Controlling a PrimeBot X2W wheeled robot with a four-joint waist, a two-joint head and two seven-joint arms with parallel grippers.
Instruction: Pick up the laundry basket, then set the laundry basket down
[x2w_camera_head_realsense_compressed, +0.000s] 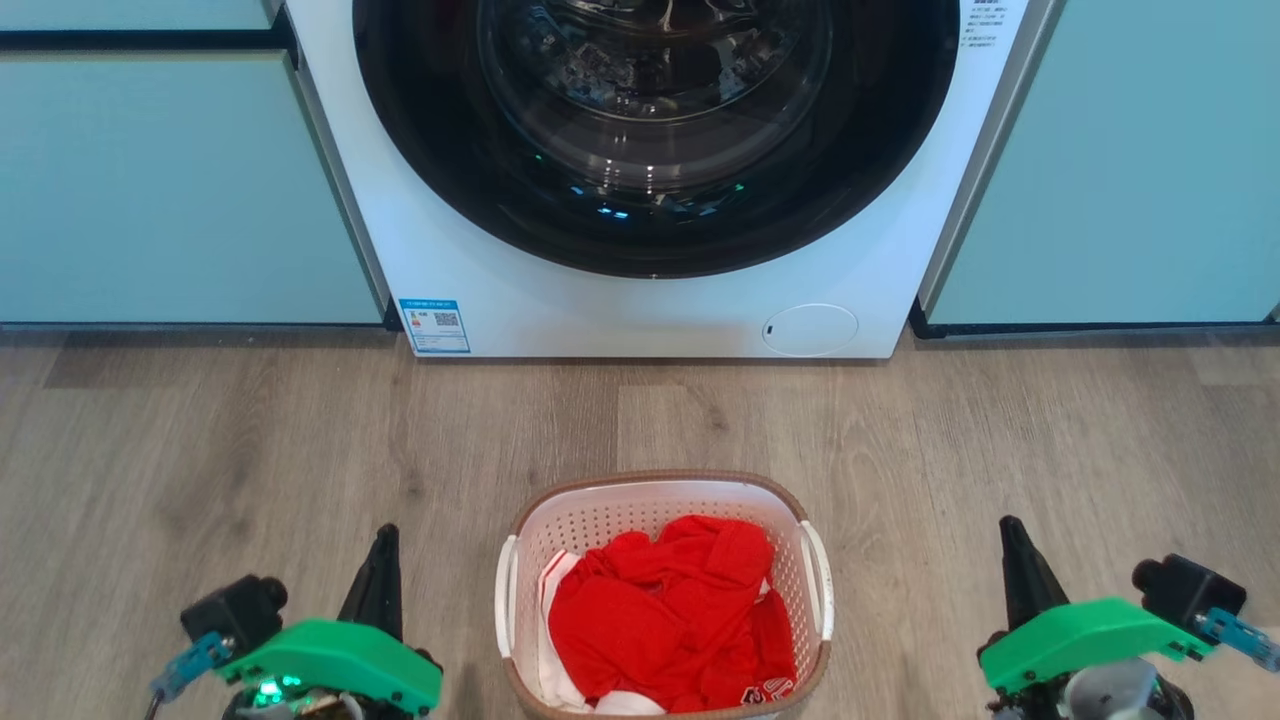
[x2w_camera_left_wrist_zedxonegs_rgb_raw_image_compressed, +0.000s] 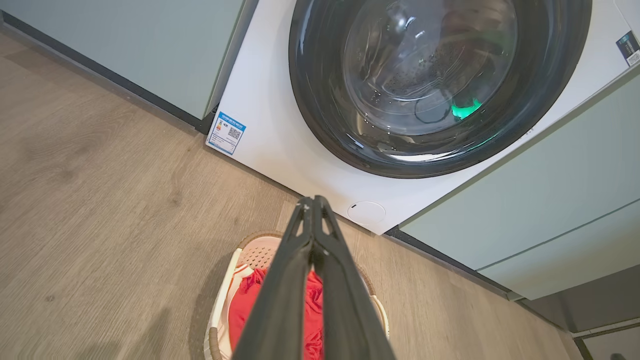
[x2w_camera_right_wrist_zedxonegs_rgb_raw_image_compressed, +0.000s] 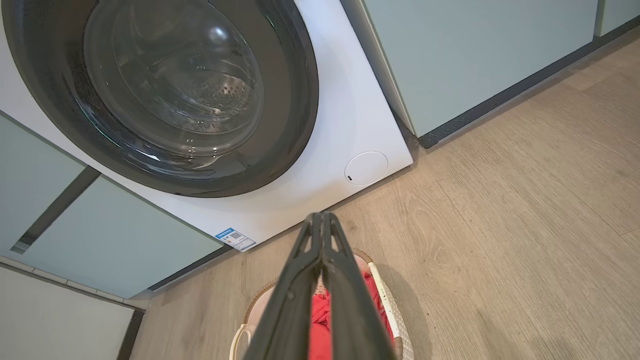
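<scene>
The laundry basket stands on the wood floor in front of the washing machine, white and perforated with a brown rim and white side handles, holding red clothing. My left gripper is at the lower left, its fingers pressed together, well apart from the basket's left handle. On the other side my right gripper is also shut and empty, clear of the right handle. In the left wrist view the shut left gripper crosses over the basket. The right wrist view shows the right gripper above the basket.
A white washing machine with a dark round door stands straight ahead, its door shut. Pale teal cabinet fronts flank it on both sides. Bare wood floor lies left and right of the basket.
</scene>
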